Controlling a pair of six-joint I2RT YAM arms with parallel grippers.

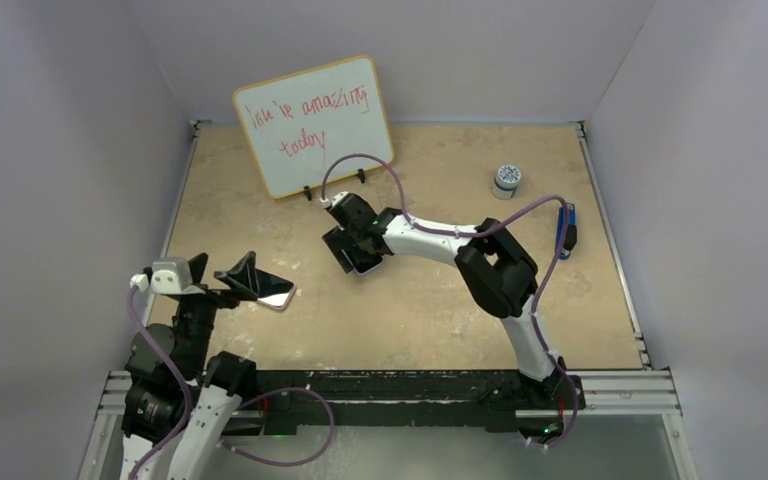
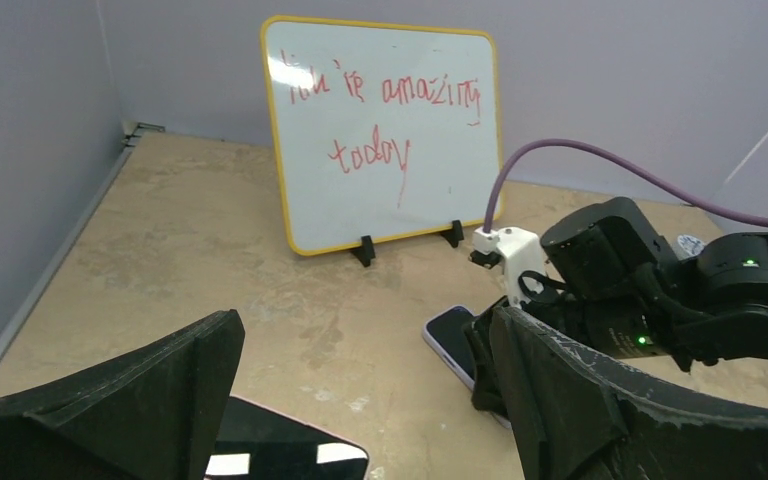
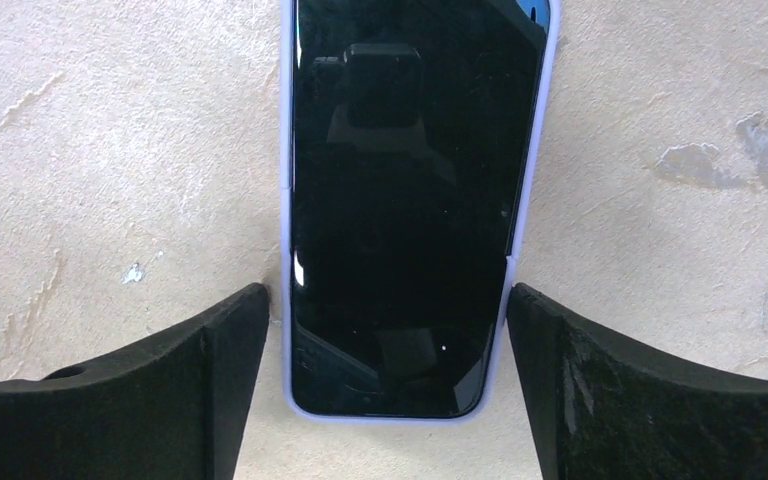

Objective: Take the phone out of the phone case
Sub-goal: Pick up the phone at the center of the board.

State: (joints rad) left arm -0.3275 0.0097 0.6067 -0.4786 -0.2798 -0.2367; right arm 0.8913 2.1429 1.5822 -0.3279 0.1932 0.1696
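While the phone (image 3: 400, 200) lies face up on the table (image 3: 110, 150), seated in its lavender phone case (image 3: 286, 150), no part of the removal can be judged as done. In the right wrist view the device fills the centre, its lower end reaching down between the fingers (image 3: 230, 340) of the right gripper (image 3: 388, 295). That gripper is spread, straddling the case: a sliver of table is seen beside the lower-left finger, while the lower-right finger sits at the case edge, so nothing is clamped yet.

The step in hand is judged to be a side grip on the cased phone. It would be done well if the jaws were kept square to the long edges and closed on the case walls, not on the glass, low enough that the smooth rim is not squeezed out upward.

The left gripper (image 2: 365, 318) is seen fully spread at the bottom of its own view, holding nothing, with a pink-rimmed device (image 2: 280, 450) lying below it. A second hold will probably be needed from this arm, so that the case can be peeled from one corner.
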